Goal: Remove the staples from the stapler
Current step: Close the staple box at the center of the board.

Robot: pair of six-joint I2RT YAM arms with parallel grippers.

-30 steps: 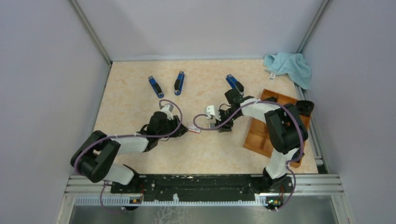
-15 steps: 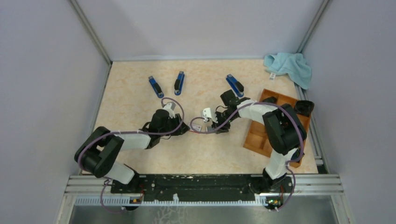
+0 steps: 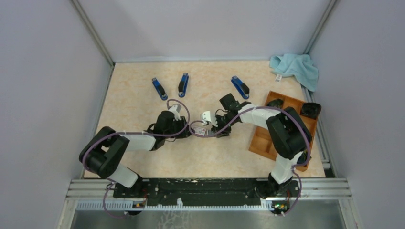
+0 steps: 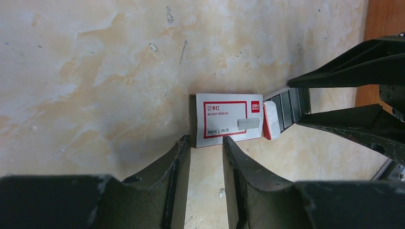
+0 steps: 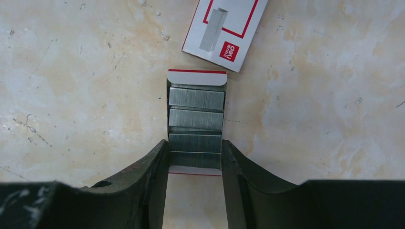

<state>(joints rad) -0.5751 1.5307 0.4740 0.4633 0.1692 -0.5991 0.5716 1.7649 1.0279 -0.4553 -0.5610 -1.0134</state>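
Observation:
Three blue and black staplers lie shut at the back, far from both grippers. My right gripper is shut on the near end of a small card tray holding several silvery-grey staples strips. The tray's white sleeve box with a red label lies just beyond it. My left gripper is narrowly open and empty, its fingertips at the near edge of that box. The right gripper's fingers and the staple tray show at the box's right.
A wooden compartment tray sits at the right, with a black object at its far corner. A light blue cloth lies in the back right corner. Grey walls enclose the table on three sides.
My right gripper has moved left toward the left gripper. My left gripper has hardly moved, and both grippers now meet at the white box.

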